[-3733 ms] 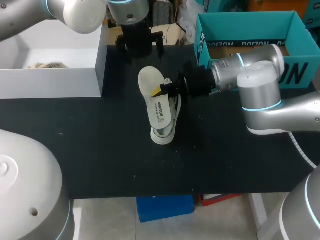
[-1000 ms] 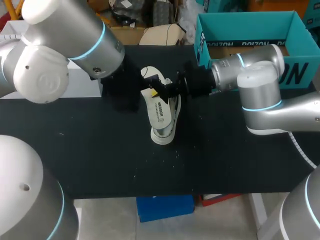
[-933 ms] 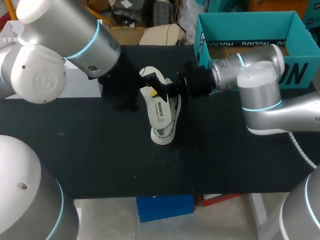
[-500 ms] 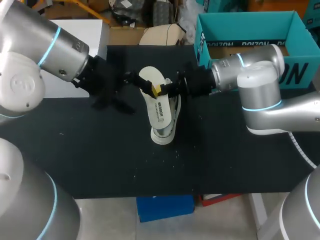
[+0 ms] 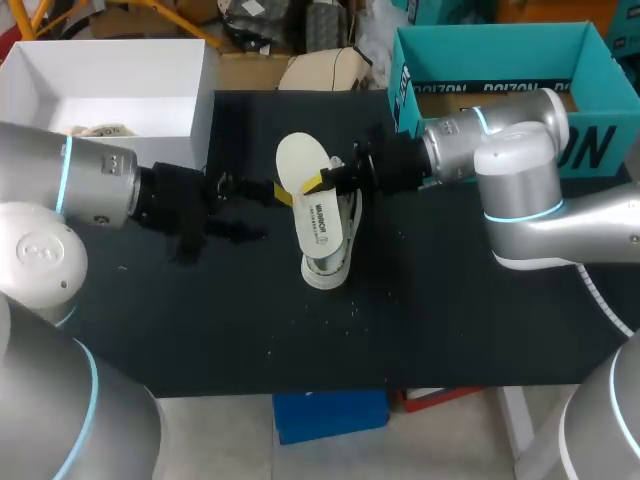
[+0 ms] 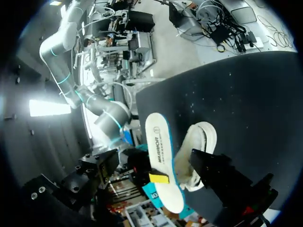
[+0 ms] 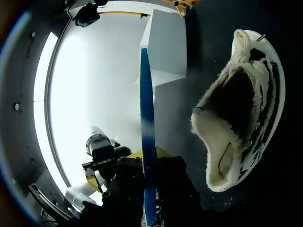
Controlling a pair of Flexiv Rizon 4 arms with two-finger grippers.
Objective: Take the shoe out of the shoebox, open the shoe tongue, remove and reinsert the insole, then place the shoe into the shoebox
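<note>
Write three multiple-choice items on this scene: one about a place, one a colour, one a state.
1. The shoe is: A on the table; B in the air; C on the floor.
2. The insole's edge is: A red; B blue; C green.
3. The right gripper is: A open; B shut on the insole; C out of view.
Answers: A, it lies on the table; B, the right wrist view shows a blue edge; B, its fingers clamp the insole from both sides.
</note>
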